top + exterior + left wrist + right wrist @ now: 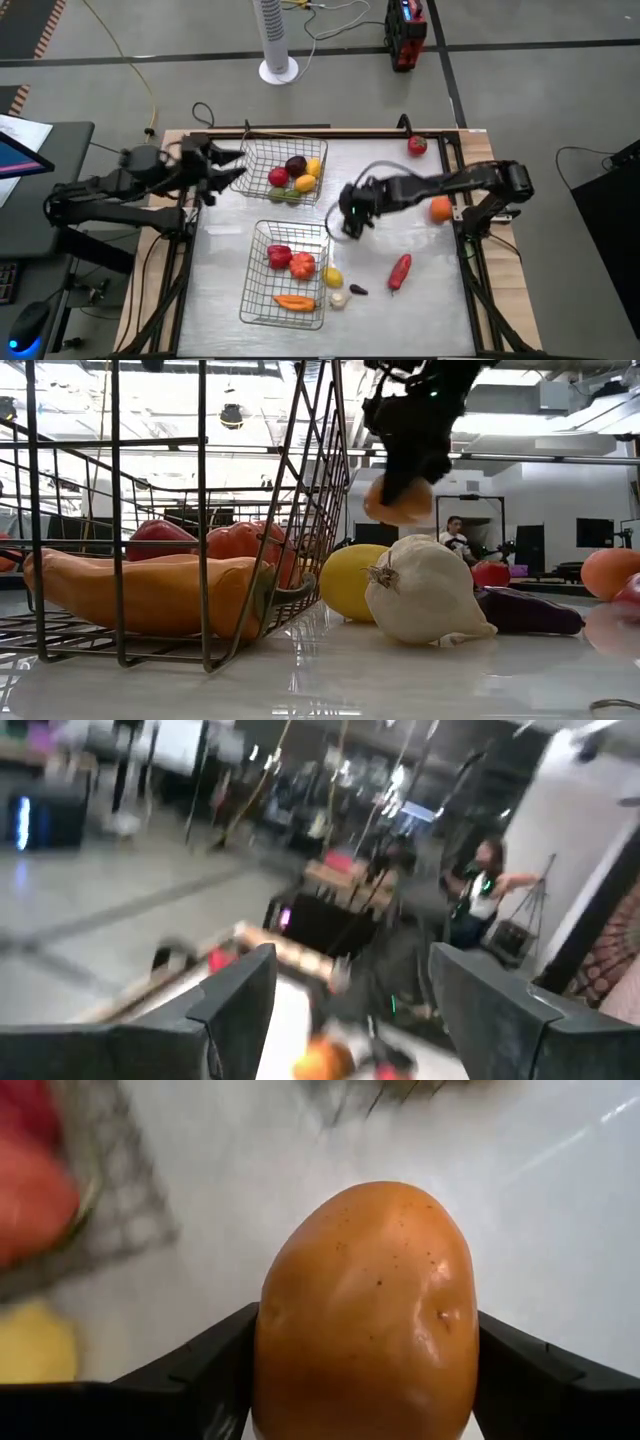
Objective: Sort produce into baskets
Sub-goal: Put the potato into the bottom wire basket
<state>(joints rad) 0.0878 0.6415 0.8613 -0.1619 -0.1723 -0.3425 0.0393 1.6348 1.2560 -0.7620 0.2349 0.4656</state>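
Observation:
My right gripper [350,218] hangs over the middle of the table, to the right of the two wire baskets, shut on an orange-brown oval piece [365,1300]; the piece also shows in the low view [398,503]. The far basket [262,150] holds a dark plum, a lemon, a red piece and a green piece. The near basket [255,300] holds a red pepper, a tomato and an orange pepper [150,592]. My left gripper [228,165] is open and empty, just left of the far basket. My right gripper pinches the orange-brown piece by its two opposite sides [275,1340] between its two fingers [190,1380]. The fingers come from above, pointing down. The piece is lifted clear of the table, its rounded end below the fingertips.
Loose on the table: a lemon [333,278], a garlic [425,592], a dark piece [357,290], a long red pepper [400,270], an orange [440,210] and a red piece [417,145] at the far right. Bare table lies between the baskets. A person [455,540] stands in the room behind.

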